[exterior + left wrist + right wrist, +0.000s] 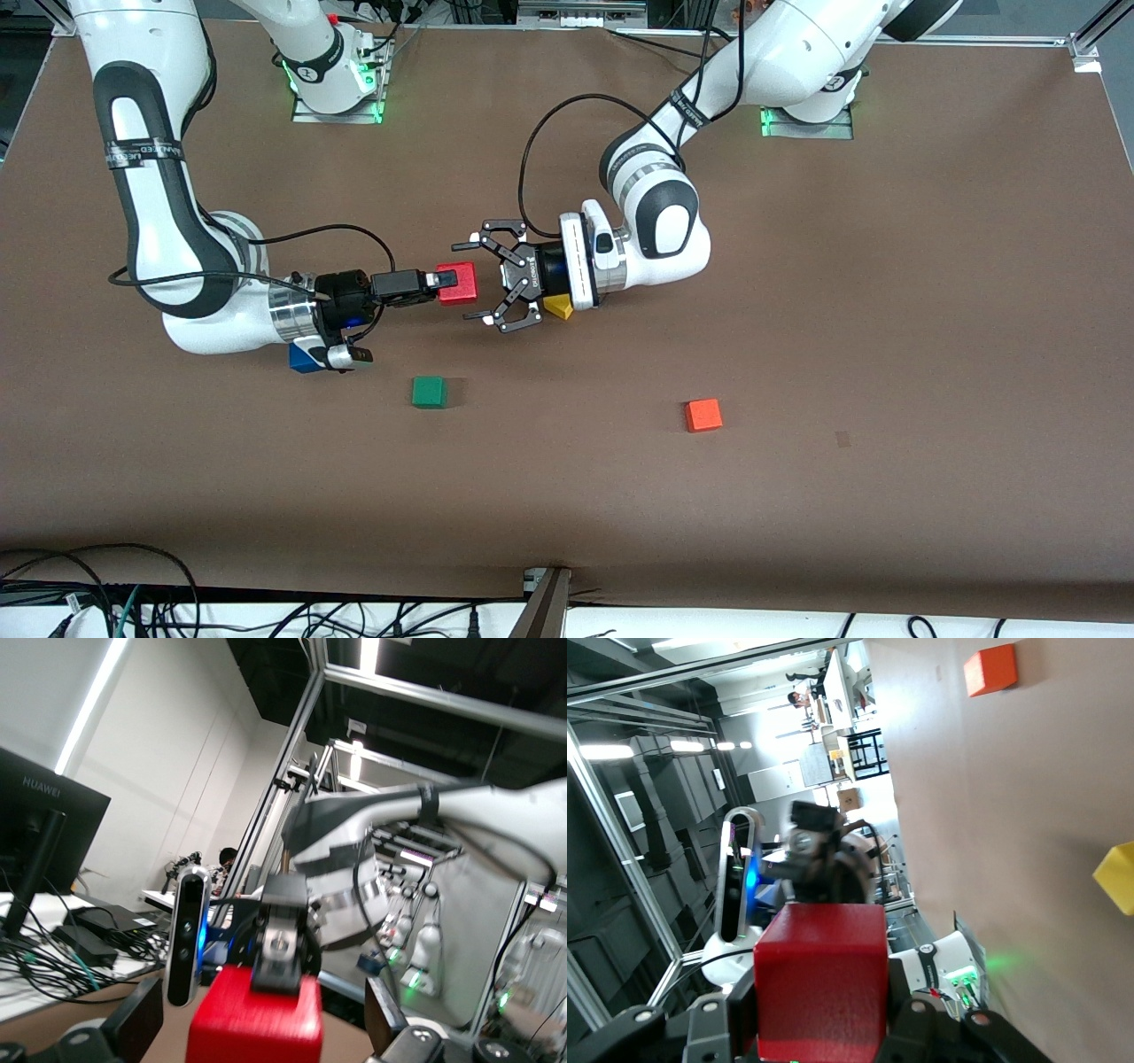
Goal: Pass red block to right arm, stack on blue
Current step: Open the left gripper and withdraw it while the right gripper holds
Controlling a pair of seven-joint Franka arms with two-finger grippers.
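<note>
The red block (458,283) is held above the middle of the table. My right gripper (450,282), slim and black, is shut on it. In the right wrist view the red block (819,974) sits tight between its pads. My left gripper (474,280), with black claw fingers, is open, its fingers spread wide on either side of the block and clear of it. The left wrist view shows the block (252,1019) with the right gripper (282,948) clamped on it. The blue cube (306,357) lies on the table, partly hidden under my right wrist.
A green cube (429,392) lies nearer the front camera than the handover spot. An orange cube (703,415) lies toward the left arm's end. A yellow block (558,307) lies on the table under my left wrist.
</note>
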